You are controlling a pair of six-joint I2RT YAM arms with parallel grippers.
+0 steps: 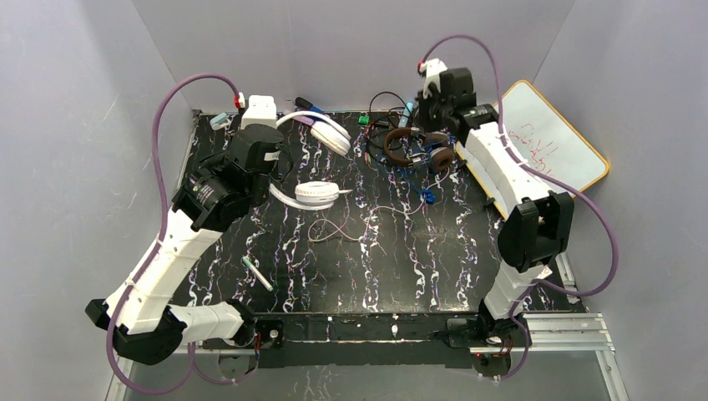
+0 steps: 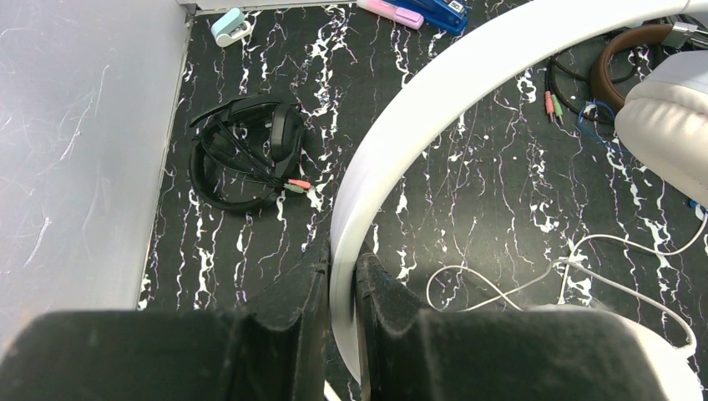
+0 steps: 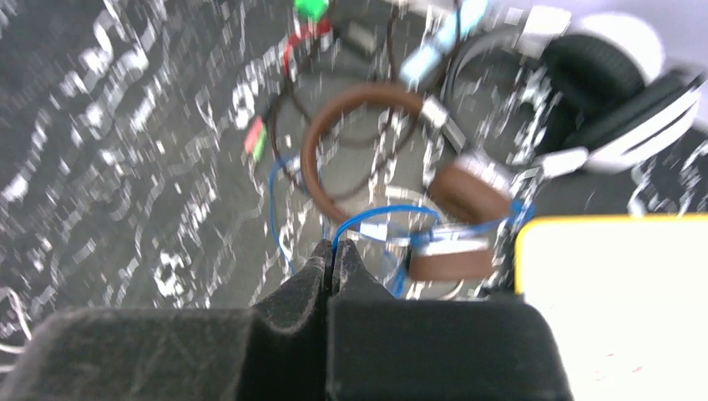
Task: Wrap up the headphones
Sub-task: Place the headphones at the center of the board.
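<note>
**Both grippers clamped: left on the white headband, right on a blue cord**

The left gripper [image 2: 342, 271] is clenched on the headband of the white headphones [image 2: 467, 75]. The band rises out of the jaws and arcs away toward 1 o'clock in the left wrist view, ending at a padded ear cup at 2 o'clock. In the top view this set hangs at about 11 o'clock over the table [image 1: 434, 267], and its white cord [image 1: 351, 225] trails loose toward the centre. The black headphones [image 2: 246, 154] lie apart from the gripper at 10 o'clock, near the left wall, with their cord bundled on them.

The right wrist view is blurred. The right gripper [image 3: 334, 251] has its jaws pressed together, pinching a thin blue cord [image 3: 384, 210] at the tips. The brown headphones [image 3: 367, 100] lie just beyond, at 12 to 2 o'clock from the fingers, and the blue cord runs across the ear cups. A whiteboard [image 3: 609, 301] lies at 3 o'clock.
</note>
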